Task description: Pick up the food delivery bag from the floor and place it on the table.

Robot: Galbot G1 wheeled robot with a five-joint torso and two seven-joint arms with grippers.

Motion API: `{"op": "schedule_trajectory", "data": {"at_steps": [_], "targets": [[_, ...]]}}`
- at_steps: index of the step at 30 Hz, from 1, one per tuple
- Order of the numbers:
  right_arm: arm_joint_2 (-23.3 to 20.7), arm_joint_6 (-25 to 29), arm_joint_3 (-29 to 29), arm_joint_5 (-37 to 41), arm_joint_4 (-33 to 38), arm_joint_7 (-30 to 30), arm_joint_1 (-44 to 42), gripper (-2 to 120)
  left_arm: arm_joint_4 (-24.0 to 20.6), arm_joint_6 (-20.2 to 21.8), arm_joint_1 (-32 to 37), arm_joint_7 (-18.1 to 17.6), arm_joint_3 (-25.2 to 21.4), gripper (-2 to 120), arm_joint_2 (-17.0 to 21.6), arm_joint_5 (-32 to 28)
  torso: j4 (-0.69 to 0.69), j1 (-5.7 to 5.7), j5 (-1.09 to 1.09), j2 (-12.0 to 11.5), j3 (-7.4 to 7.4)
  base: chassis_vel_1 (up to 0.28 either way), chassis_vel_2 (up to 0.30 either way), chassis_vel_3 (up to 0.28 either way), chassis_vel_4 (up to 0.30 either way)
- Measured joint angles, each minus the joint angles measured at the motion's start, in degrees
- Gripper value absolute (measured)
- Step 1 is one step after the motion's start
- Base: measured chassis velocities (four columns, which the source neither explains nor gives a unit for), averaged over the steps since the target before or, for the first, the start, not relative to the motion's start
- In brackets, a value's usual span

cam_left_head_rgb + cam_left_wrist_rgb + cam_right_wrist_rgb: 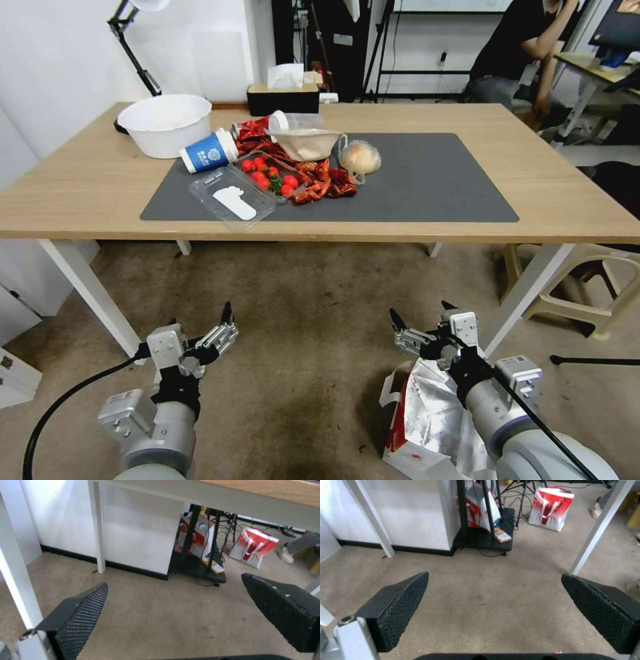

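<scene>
Where foil gapes, crumpled red-edged food delivery bag

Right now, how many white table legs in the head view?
4: front left, front right, and two short stubs under the table's front edge, at rear left and rear right. None seems hidden.

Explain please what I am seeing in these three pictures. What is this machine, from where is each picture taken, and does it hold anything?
This is a wheeled robot with two arms. The large picture comes from a camera on its head, looking down. The left hand and right hand hang low over the floor, both open, holding nothing. The food delivery bag lies on the floor under the right arm. On the table sit a white bowl, a blue cup, tomatoes and a bun in plastic. The other two pictures come from wrist cameras, looking out between each hand's dark fingers.
</scene>
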Motion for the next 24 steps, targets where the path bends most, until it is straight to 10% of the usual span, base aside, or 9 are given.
{"op": "schedule_trajectory", "data": {"at_steps": [24], "targets": [[0.17,-0.12,-0.04,-0.20,-0.18,-0.27,-0.04,100,0.10,-0.02,0.07,0.00,-0.13,100,-0.08,0.19,0.00,-2.12,0.00,-5.60,-3.50,0.000,0.000,0.000,0.000]]}}
